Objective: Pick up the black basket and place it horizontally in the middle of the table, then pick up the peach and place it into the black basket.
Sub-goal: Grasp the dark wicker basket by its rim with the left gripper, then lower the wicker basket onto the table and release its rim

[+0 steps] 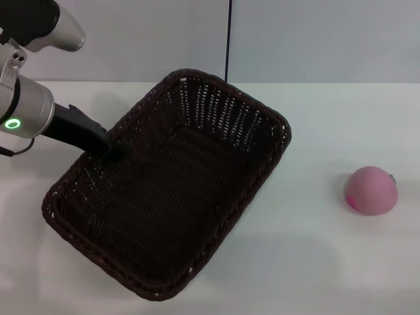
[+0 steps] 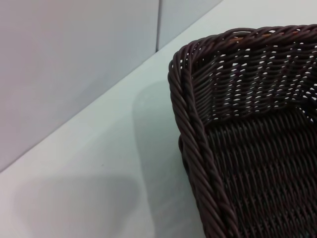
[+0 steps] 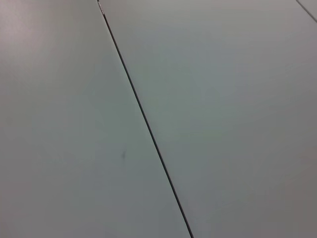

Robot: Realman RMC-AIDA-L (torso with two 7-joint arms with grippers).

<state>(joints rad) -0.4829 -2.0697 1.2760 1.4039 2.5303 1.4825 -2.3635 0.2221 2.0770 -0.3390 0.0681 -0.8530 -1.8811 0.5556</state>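
Observation:
The black basket (image 1: 170,197) lies diagonally across the left and middle of the white table (image 1: 328,262), its open side up and empty. My left gripper (image 1: 113,149) comes in from the left and is closing on the braided rim of the basket's long left side. The left wrist view shows one rounded corner of the basket (image 2: 237,114) and its rim, but not my fingers. The peach (image 1: 371,190), pale pink with a brighter pink spot, sits on the table to the right, well apart from the basket. My right gripper is out of view.
A grey wall (image 1: 295,39) with a dark vertical seam stands behind the table's far edge. The right wrist view shows only plain grey panels with a dark seam (image 3: 143,119). Bare tabletop lies between the basket and the peach.

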